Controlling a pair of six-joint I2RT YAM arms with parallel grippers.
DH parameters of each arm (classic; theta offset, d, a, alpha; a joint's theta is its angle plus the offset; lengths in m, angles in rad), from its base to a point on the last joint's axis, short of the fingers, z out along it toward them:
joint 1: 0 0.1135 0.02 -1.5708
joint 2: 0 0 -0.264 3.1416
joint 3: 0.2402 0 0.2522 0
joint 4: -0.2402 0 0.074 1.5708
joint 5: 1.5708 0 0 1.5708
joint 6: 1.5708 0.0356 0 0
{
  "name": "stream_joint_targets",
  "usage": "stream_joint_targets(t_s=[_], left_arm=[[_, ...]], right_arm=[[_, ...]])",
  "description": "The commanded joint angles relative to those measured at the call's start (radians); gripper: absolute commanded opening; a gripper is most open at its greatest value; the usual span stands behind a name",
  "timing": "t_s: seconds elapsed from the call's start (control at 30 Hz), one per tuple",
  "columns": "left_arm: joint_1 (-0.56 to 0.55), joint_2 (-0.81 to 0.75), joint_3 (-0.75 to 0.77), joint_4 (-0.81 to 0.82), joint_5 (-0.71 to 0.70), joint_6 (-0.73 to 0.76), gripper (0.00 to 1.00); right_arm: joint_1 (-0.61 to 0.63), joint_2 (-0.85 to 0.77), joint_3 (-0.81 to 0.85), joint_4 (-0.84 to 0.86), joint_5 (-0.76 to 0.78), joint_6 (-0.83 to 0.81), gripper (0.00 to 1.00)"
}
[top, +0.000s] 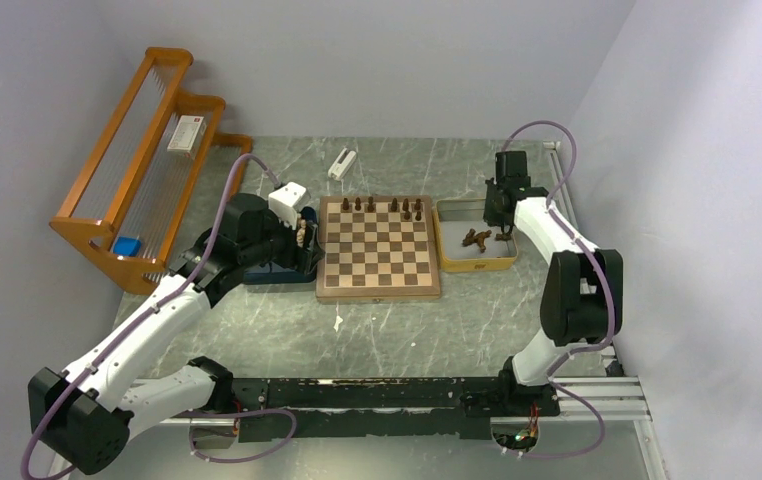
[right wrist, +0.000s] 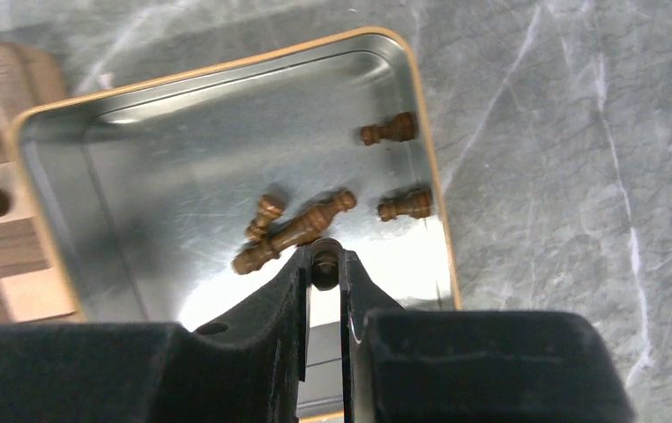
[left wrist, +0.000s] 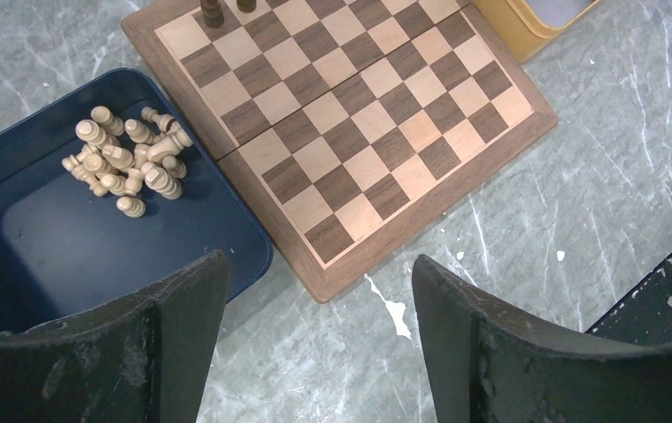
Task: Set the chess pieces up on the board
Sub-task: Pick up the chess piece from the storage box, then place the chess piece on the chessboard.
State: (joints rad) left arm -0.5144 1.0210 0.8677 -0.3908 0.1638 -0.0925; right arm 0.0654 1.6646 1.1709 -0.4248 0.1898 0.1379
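Top: board [top: 378, 247] on surface [top: 407, 330], few dark pieces [top: 382, 206] standing on far row.
L wrist: left hand [left wrist: 315, 282] wide, empty; cream pieces [left wrist: 125, 159] heaped in blue tray [left wrist: 33, 247].
R wrist: right hand [right wrist: 324, 257] narrow, pinching dark piece [right wrist: 324, 271] over yellow tray [right wrist: 182, 132].

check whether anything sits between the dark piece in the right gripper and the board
Something does. The right gripper holds a dark piece over the yellow tray; loose dark pieces and its low rim lie before the board.

No text, label or number is legible anywhere.
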Motion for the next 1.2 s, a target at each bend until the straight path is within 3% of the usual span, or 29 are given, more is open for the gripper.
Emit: stream_joint_targets(t_s=[0.0, 0.3, 0.7, 1.17], left_arm=[[-0.002, -0.030, 0.008, 0.015, -0.020, 0.013, 0.80], [-0.001, -0.053, 0.008, 0.005, -0.064, 0.013, 0.80], [-0.001, -0.061, 0.012, 0.003, -0.083, 0.013, 0.80], [-0.001, -0.069, 0.011, 0.002, -0.090, 0.014, 0.80]], right_arm=[[0.031, -0.079, 0.038, -0.011, -0.094, 0.038, 0.11], [0.203, -0.082, 0.085, -0.015, -0.103, 0.110, 0.11], [0.422, 0.123, 0.243, -0.034, -0.041, 0.170, 0.11], [0.523, 0.369, 0.462, -0.091, 0.096, 0.173, 0.13]])
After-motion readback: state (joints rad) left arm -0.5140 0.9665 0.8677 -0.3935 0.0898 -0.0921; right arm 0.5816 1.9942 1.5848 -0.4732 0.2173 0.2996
